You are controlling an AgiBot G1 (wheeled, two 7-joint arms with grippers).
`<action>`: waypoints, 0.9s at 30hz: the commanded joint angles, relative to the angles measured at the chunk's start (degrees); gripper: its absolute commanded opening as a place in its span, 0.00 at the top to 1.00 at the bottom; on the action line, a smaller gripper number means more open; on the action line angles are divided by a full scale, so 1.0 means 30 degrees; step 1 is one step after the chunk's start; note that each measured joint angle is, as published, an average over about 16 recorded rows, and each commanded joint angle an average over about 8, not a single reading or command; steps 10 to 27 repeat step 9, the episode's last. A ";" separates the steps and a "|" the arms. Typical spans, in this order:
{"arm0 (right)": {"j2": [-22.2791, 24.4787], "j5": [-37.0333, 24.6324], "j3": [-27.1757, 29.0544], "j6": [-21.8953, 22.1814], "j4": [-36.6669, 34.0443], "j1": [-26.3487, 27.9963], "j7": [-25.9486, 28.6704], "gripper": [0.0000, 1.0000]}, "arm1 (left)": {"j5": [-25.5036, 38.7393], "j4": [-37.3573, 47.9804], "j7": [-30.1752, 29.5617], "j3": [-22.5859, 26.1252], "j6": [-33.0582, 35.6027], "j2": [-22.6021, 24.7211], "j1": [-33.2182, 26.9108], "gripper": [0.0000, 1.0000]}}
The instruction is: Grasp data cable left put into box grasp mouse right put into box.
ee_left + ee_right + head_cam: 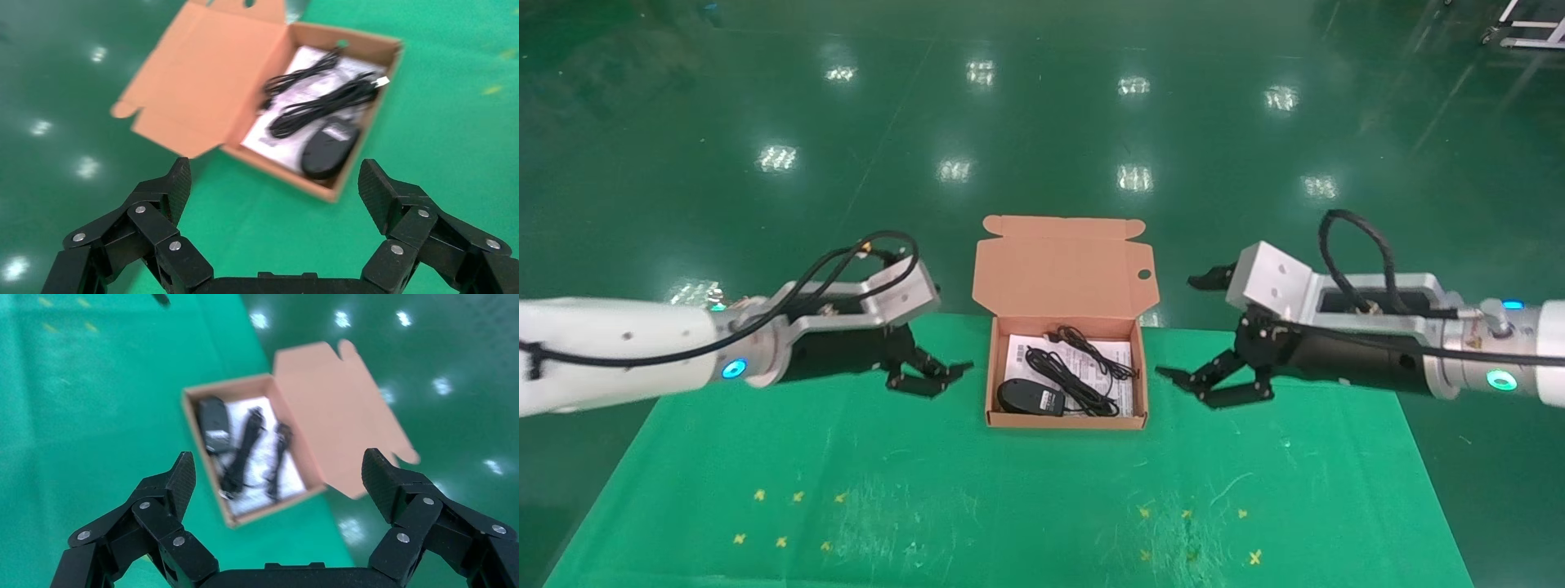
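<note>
Inside the box [1066, 421]: mouse [1030, 397] at near left corner, cable [1071, 380] beside it on white paper [1019, 356]. Left gripper [930, 377] and right gripper [1204, 384] flanking the box, both spread wide, holding nothing.

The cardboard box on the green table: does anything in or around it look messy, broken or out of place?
Nothing stands out. The orange-brown cardboard box sits square with its lid open; the black oval mouse and looped black data cable lie inside on a white sheet.

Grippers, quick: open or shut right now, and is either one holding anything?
Left gripper: open, empty, left of the box.
Right gripper: open, empty, right of the box.
</note>
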 commanded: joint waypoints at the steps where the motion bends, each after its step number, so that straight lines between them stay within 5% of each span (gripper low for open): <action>1: 0.0153 0.0733 0.0272 -0.0353 0.0091 -0.0332 -0.0070 0.00 | -0.0947 -0.0133 0.0271 -0.0500 0.0596 -0.0331 0.0360 0.00; 9: 0.0657 0.3154 0.1170 -0.1518 0.0390 -0.1429 -0.0300 0.00 | -0.4075 -0.0574 0.1165 -0.2150 0.2564 -0.1422 0.1547 0.00; 27: 0.0657 0.3154 0.1170 -0.1518 0.0390 -0.1429 -0.0300 0.00 | -0.4075 -0.0574 0.1165 -0.2150 0.2564 -0.1422 0.1547 0.00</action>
